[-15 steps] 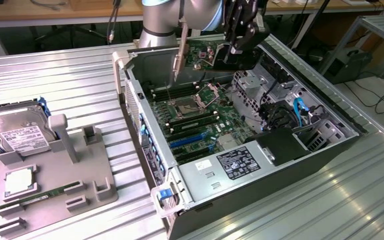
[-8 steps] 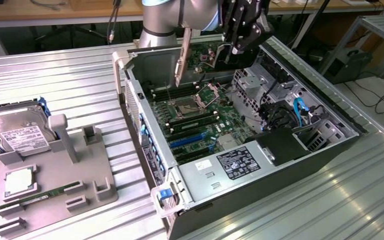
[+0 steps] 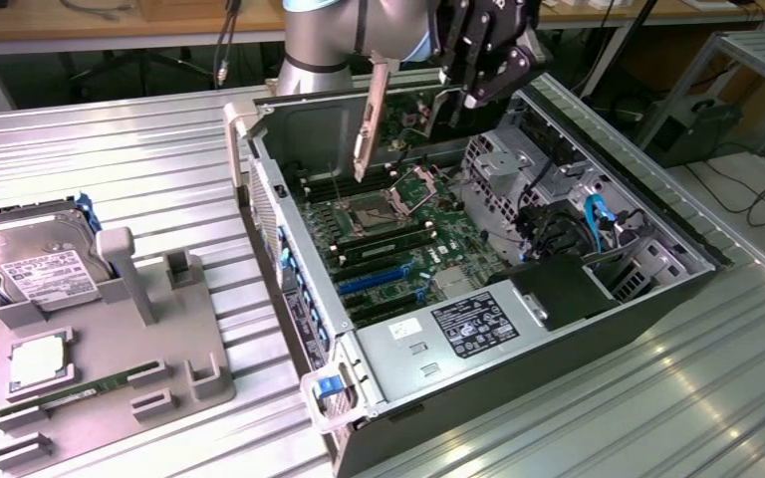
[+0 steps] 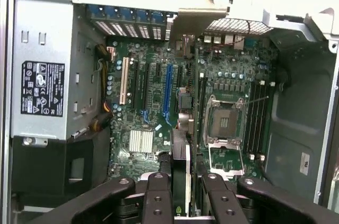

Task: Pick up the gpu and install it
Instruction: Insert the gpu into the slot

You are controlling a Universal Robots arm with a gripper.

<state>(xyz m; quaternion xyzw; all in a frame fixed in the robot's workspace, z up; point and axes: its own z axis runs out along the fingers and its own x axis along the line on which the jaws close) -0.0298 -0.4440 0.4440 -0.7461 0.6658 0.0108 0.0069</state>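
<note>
Pickup part is done: the gpu [image 3: 375, 119] is pinched edge-on by the gripper [image 3: 476, 82] and held upright just above the motherboard [image 3: 396, 234]. Not seated yet, though; the motherboard's blue slot [image 4: 168, 89] is left unfilled.

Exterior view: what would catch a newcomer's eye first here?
The open computer case lies on its side in the middle, its green circuit board bare. Above its far end the gripper holds a graphics card on edge, its silver bracket nearly upright over the board. At the exterior view's left, a hard drive stands in a grey holder.
</note>
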